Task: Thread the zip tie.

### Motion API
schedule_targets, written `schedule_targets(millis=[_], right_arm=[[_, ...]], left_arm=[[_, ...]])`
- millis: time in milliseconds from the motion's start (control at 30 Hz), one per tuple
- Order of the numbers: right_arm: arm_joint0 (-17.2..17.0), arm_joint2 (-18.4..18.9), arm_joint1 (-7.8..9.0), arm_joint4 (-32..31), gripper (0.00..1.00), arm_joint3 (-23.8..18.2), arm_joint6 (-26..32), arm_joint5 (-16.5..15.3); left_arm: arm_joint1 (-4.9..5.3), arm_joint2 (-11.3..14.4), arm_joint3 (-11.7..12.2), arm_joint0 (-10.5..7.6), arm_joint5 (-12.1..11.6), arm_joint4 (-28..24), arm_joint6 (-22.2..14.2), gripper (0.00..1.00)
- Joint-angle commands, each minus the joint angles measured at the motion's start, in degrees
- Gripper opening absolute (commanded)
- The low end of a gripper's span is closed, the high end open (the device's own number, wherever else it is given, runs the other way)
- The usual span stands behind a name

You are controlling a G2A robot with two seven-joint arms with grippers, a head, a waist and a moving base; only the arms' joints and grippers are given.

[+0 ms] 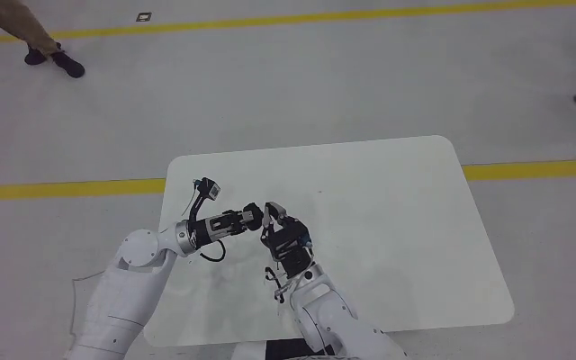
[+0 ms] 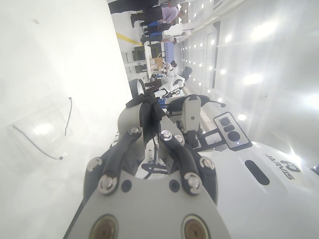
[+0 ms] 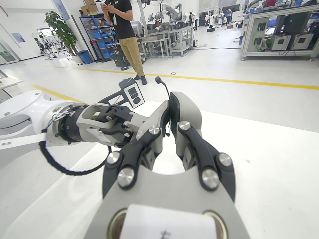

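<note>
Left gripper (image 1: 257, 217) over the white rounded table (image 1: 405, 225), fingers pressed together; can't tell if anything's pinched. Right gripper (image 3: 171, 100) just beside it, clamped on a thin black zip tie (image 3: 158, 80), head poking up past the fingertips. Two more black zip ties (image 2: 70, 115) lie on a clear plastic sheet (image 2: 47, 123).

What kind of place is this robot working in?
Probably a robotics laboratory or a factory workshop. Behind the table there is a yellow painted floor line, a blue metal rack of storage bins, and other pale robot arms mounted at grey workbenches.
</note>
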Motion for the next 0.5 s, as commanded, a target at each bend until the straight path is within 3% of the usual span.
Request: schedule_targets(millis=[0, 467], right_arm=[[-0.05, 0.0, 0.06, 0.04, 0.0, -0.06, -0.11, -0.05], [0.11, -0.31, 0.26, 0.22, 0.0, -0.06, 0.43, -0.03]], left_arm=[[0.0, 0.0, 0.0, 0.0, 0.0, 0.0, 0.0, 0.0], [0.0, 0.0, 0.0, 0.0, 0.0, 0.0, 0.0, 0.0]])
